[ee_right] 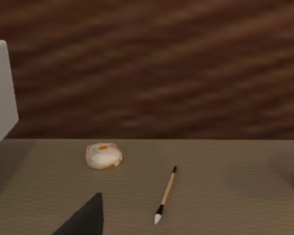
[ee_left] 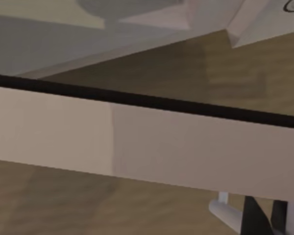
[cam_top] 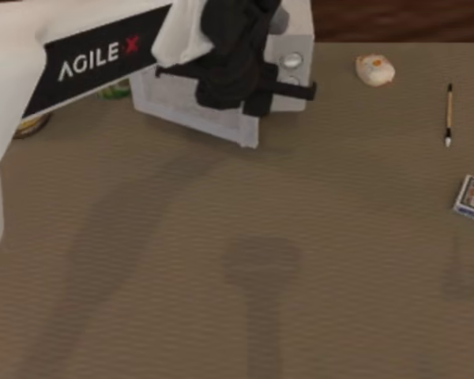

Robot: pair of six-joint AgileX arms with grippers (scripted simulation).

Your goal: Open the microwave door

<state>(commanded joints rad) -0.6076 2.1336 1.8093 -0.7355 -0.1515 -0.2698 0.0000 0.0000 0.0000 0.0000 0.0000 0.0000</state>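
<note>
The microwave point(cam_top: 221, 87) stands at the far edge of the table point(cam_top: 237, 260), left of centre in the top view, and the microwave door point(cam_top: 196, 117) already angles away from the body, its free edge swung out toward the table's middle, so the opening looks partly done with more swing left to a full opening. The left arm reaches across from the left side, and the left gripper point(cam_top: 237, 79) hangs over the door's free edge by the knob panel; whether its fingers are spread or pinching the door cannot be told. The left wrist view shows a white panel edge close up. The right arm is out of the top view, parked.
</note>
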